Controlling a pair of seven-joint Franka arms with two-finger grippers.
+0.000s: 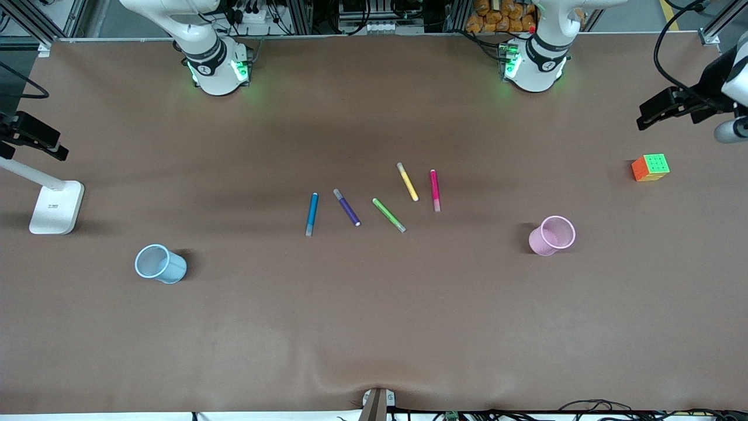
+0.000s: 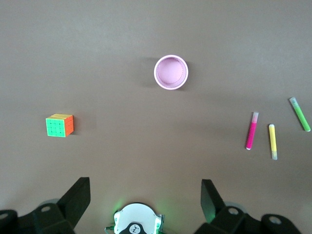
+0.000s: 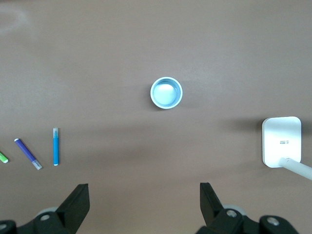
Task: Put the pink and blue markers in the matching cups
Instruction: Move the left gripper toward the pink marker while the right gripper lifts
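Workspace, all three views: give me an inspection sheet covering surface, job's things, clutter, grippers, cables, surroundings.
Surface: brown table, a slight ripple at the edge nearest the front camera.
Job's things: pink marker and blue marker lie flat in the middle row of pens; pink cup stands toward the left arm's end, blue cup toward the right arm's end; both cups hold nothing.
Clutter: purple pen, green pen, yellow pen, puzzle cube, white lamp base.
Grippers: left gripper open, high over the table above the pink cup's end; right gripper open, high above the blue cup's end; left arm moves, right arm waits.
Cables: black cable hanging at the left arm's end.
Surroundings: frame and equipment along the arms' edge.
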